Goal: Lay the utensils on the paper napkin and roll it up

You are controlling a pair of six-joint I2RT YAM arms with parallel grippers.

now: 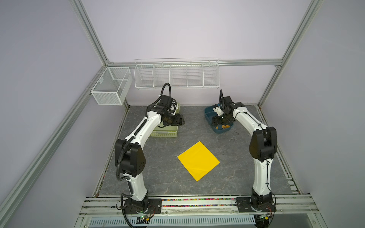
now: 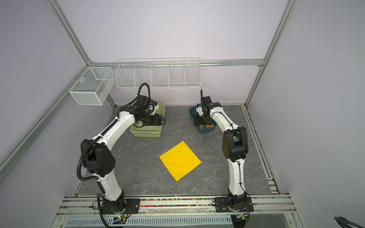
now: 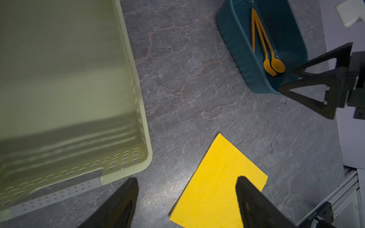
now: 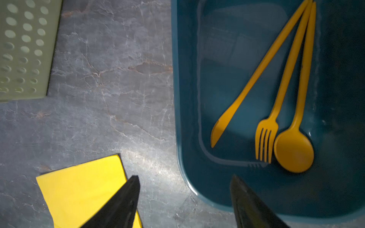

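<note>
Forward, right tool [image 4: 184, 177] spread over tray rim [image 4: 177, 118], left tool [image 3: 186, 178] beside basket [image 3: 136, 94].

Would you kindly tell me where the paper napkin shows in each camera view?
In both top views: the paper napkin lies flat mid-table.
Left wrist: paper napkin beside the green basket corner.
Right wrist: paper napkin, apart from green basket and blue tray.
Shared landmark: the green basket.

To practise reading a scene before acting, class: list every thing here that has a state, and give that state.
paper napkin: lying flat, unrolled, nothing on it.
utensils: lying in the blue tray, not gripped.
green basket: nothing visible inside.
left gripper: open, empty.
right gripper: open, empty, above the blue tray's edge.
</note>
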